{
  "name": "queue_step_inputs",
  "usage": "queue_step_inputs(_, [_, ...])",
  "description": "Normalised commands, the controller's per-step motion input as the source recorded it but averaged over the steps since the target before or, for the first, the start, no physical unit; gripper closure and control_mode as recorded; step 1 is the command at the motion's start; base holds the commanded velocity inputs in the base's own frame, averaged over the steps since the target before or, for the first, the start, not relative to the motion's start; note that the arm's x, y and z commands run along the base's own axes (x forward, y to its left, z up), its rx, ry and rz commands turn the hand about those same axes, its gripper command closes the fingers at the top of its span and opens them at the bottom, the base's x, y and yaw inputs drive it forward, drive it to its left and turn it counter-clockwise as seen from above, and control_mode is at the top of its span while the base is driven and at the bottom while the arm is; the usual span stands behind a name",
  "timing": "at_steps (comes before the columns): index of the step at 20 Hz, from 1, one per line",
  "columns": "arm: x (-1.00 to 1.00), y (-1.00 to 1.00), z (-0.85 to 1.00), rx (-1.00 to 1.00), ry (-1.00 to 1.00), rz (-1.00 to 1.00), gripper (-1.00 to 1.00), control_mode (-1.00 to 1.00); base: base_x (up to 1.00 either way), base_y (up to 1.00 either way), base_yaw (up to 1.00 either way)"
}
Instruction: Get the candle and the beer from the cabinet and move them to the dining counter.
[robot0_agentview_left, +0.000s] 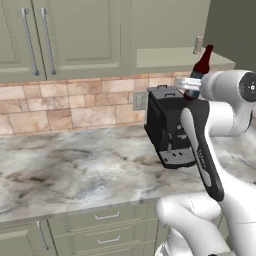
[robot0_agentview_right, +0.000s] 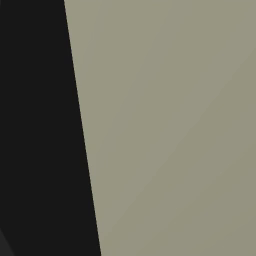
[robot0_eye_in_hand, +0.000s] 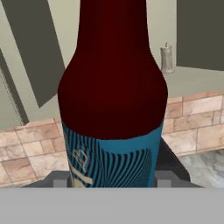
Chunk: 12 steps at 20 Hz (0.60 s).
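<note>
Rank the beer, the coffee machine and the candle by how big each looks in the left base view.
1. coffee machine, clearly largest.
2. beer, held in the gripper, in front of the open cabinet.
3. candle, smallest; it stands further back on the shelf, so distance may shrink it a little.

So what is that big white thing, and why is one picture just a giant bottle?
That white thing is a robot arm in a pretend kitchen. Its gripper is holding a dark red beer bottle with a blue label. One camera rides on the hand, so the beer looks huge there. Another sits behind the arm, on its left. A black coffee machine stands on the marbled worktop. The small candle waits in the open cabinet. The right camera is blocked by a plain panel.
</note>
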Motion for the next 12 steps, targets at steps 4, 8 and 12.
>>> queue_step_inputs(4, [-0.11, 0.16, -0.13, 0.00, 0.00, 0.00, 1.00, -1.00, 0.00, 0.00, 0.00])
queue_step_inputs(8, [-0.10, 0.17, -0.17, -0.01, 0.00, 0.00, 1.00, -1.00, 0.00, 0.00, 0.00])
queue_step_inputs(12, [-0.06, 0.14, -0.17, 0.00, 0.00, 0.00, 1.00, -1.00, 0.00, 0.00, 0.00])
